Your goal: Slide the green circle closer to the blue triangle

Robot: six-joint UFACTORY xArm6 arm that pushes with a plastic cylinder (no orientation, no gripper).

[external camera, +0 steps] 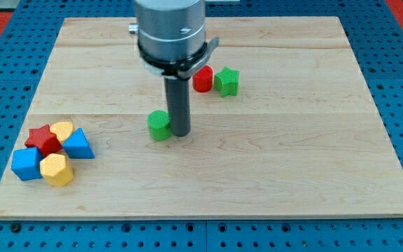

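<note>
The green circle [159, 125] lies near the middle of the wooden board [292, 161], and my tip [180, 133], a bare rod holding nothing, stands on the board touching or just beside the circle's right side. The blue triangle [78, 144] lies well to the circle's left and slightly lower, clustered with a red star [43, 139], a yellow heart [62, 130], a blue cube [26, 164] and a yellow hexagon [56, 169]. Up and to the circle's right, a red cylinder [202, 79] touches a green star [227, 81].
</note>
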